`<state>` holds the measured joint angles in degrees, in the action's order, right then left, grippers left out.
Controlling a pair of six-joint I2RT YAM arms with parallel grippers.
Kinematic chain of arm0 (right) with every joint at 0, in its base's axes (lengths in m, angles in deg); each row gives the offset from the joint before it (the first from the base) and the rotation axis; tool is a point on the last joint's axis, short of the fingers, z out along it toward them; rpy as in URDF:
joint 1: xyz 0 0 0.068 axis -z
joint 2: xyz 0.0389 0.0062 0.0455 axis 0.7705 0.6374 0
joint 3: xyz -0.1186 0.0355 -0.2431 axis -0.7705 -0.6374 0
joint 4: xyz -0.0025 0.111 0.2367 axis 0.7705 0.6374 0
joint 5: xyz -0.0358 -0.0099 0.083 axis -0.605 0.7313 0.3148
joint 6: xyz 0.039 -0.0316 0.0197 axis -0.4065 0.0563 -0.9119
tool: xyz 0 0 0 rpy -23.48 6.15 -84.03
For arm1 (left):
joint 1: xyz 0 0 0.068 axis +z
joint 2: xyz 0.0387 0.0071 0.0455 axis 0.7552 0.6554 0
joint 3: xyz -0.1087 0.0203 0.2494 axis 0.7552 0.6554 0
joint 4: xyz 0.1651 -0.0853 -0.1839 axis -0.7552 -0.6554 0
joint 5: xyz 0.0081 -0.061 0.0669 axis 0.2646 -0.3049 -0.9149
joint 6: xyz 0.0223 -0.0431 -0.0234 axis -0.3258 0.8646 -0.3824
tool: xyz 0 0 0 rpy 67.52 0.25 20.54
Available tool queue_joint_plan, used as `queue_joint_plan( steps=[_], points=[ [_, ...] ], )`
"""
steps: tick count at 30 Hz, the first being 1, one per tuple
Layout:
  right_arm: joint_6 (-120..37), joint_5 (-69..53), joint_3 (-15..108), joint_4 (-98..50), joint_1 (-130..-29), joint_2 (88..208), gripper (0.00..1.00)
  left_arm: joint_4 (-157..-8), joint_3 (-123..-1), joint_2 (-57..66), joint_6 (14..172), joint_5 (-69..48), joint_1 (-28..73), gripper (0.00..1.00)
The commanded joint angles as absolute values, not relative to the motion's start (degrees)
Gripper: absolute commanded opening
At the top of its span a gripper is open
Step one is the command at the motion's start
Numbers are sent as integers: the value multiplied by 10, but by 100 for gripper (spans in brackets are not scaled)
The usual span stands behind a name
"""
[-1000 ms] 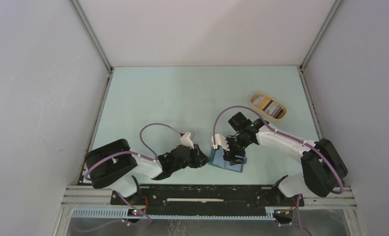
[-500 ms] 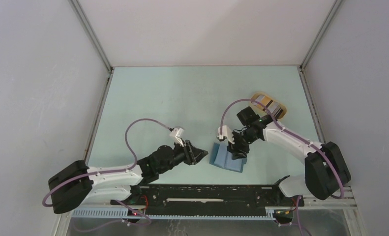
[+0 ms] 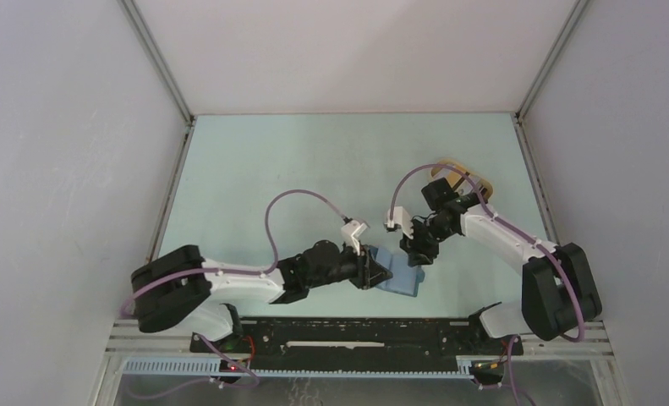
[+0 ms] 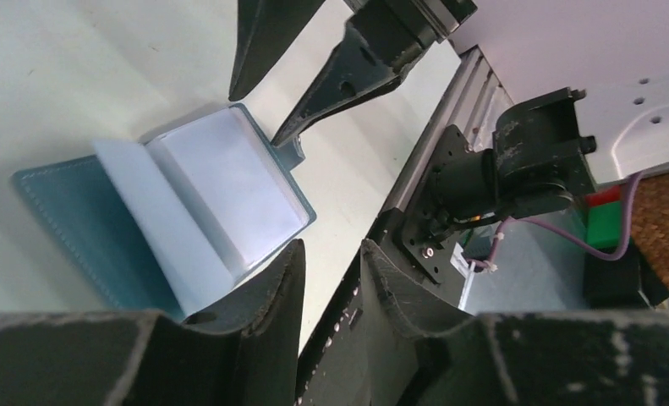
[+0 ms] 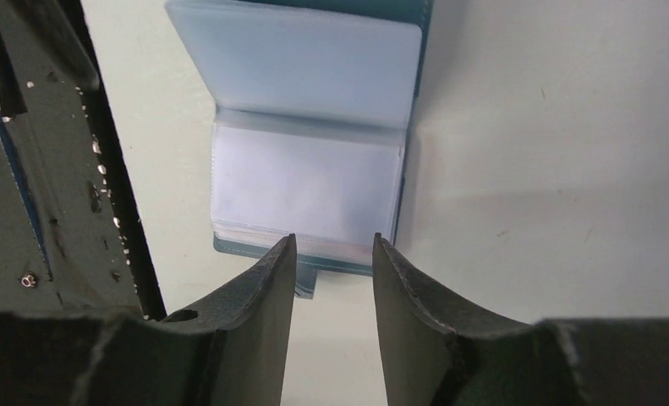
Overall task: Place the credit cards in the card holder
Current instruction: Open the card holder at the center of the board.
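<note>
Near the front edge of the pale mint-green counter [image 3: 297, 169], both white-and-black arms reach inward toward the middle. The left arm lies low and stretched, with the left gripper [image 3: 373, 272] at the left edge of the small teal-blue folding card holder [image 3: 405, 281]. Its jaws are slightly apart with nothing between them; one tip overlaps the holder's near edge in the left wrist view, contact not determinable. The right arm bends over from the right, with the right gripper [image 3: 417, 252] pointing down at the holder's far side. Its jaws are spread and empty, the tips hovering over the edge that carries the small snap tab [image 5: 305, 286]. The holder lies opened out on the counter between the two grippers, cover down and clear plastic sleeves facing up, one sleeve leaf partly lifted. A tan oval tray [image 3: 449, 166] sits well apart toward the back right, partly hidden behind the right arm. Its contents cannot be made out, so no position is noted for the credit cards.
</note>
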<state>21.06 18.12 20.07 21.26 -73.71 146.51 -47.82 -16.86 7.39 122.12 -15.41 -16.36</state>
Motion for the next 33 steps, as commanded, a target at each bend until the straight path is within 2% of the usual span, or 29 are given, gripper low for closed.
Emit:
queue_joint_plan(
  steps=[1, 7, 13, 33],
  points=[
    [202, 169, 220, 216, -725, 1479, 46, -485, -231, 134, 1189, -146, -170, 35],
    [196, 149, 220, 211, -732, 1504, 44, -602, -285, 193, 1168, -226, -170, 37],
    [186, 125, 220, 206, -735, 1525, 45, -635, -304, 226, 1162, -256, -170, 40],
    [120, 73, 220, 148, -760, 1554, 55, -549, -262, 243, 1180, -227, -170, 44]
  ],
)
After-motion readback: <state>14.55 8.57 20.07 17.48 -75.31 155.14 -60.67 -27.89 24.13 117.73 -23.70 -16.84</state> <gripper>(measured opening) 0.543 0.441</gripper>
